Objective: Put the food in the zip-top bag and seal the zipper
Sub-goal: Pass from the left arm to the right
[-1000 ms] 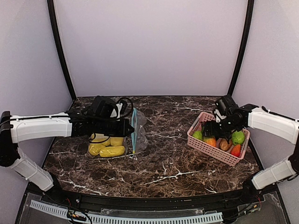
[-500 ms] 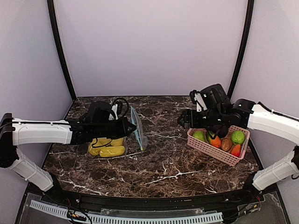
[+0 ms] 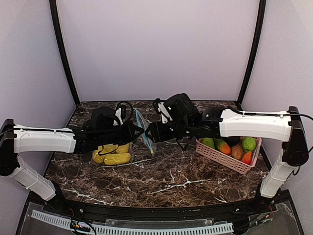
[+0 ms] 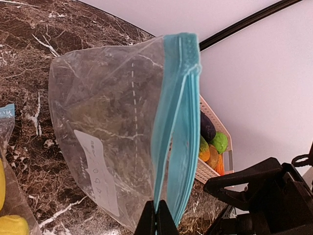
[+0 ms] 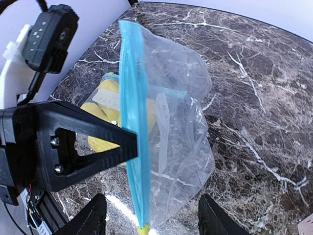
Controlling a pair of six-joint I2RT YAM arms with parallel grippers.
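Observation:
My left gripper [image 3: 137,131] is shut on the blue zipper edge of a clear zip-top bag [image 3: 144,132] and holds it up off the table. In the left wrist view the bag [image 4: 107,137] hangs from my pinched fingertips [image 4: 157,219]. My right gripper [image 3: 149,132] is open and empty, close beside the bag's zipper edge. In the right wrist view its jaws stand wide either side of the blue strip [image 5: 132,122]. Green, orange, brown and red food [image 3: 230,147] lies in the pink basket [image 3: 215,155].
A second bag with yellow food [image 3: 111,152] lies flat on the marble table under the left arm; it also shows in the right wrist view [image 5: 98,108]. The basket stands at the table's right side. Black frame posts rise at the back corners.
My right arm has swung left from the basket to the held bag, its gripper open. My left gripper has kept its grip and held the bag in about the same place.

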